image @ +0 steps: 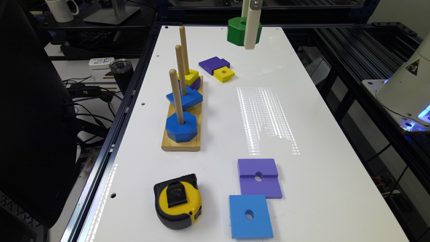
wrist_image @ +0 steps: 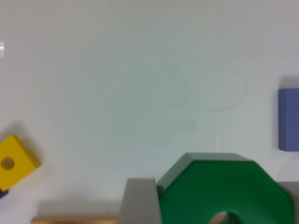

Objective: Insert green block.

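Observation:
The green block [image: 237, 32], a thick dark-green octagon with a round centre hole, hangs above the far end of the white table [image: 208, 161]. My gripper [image: 247, 37] is shut on it. In the wrist view the green block [wrist_image: 210, 186] sits between two grey fingers [wrist_image: 138, 200], with the gripper [wrist_image: 215, 207] closed on its sides. The wooden peg board [image: 181, 146] stands toward the exterior view's left with three upright pegs. A blue octagon [image: 181, 126] sits on the nearest peg, a blue block [image: 186, 97] on the middle one, yellow and purple pieces [image: 191, 78] on the far one.
A purple block [image: 214, 64] and a small yellow block [image: 224, 74] lie between the peg board and the gripper. Near the front lie a tape measure [image: 178, 201], a purple square [image: 259, 178] and a light-blue square [image: 250, 216]. The robot base [image: 406, 87] stands at the exterior view's right.

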